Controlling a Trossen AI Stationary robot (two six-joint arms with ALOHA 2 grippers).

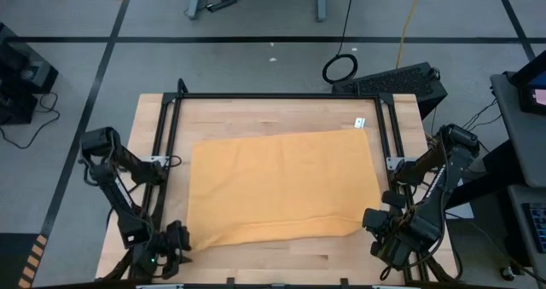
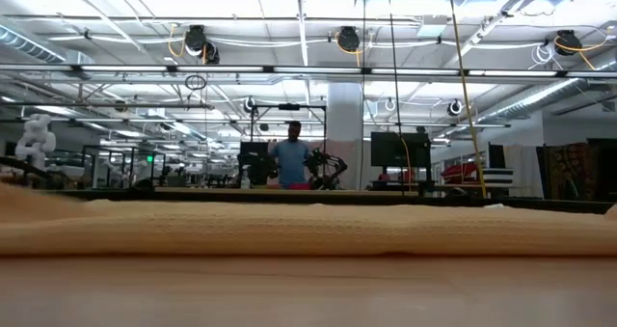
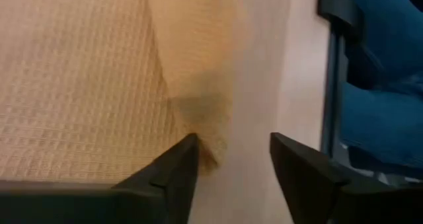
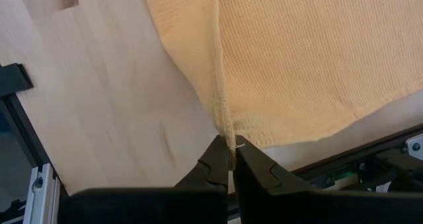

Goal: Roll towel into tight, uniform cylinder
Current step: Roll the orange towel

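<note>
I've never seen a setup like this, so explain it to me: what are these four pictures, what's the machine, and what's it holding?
It is a robot with two dark arms at a wooden table. One picture looks down from above, one looks level across the tabletop, and two come from cameras on the wrists. A mustard-yellow towel lies spread flat. The right hand is shut, pinching one near corner of the towel. The left hand is open at the other near corner, the cloth edge lying by one finger but not gripped. A person stands far behind.

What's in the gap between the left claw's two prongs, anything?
Mostly bare table. In the left wrist view, the left gripper has its fingers apart, with the towel corner just at one finger's tip.
</note>
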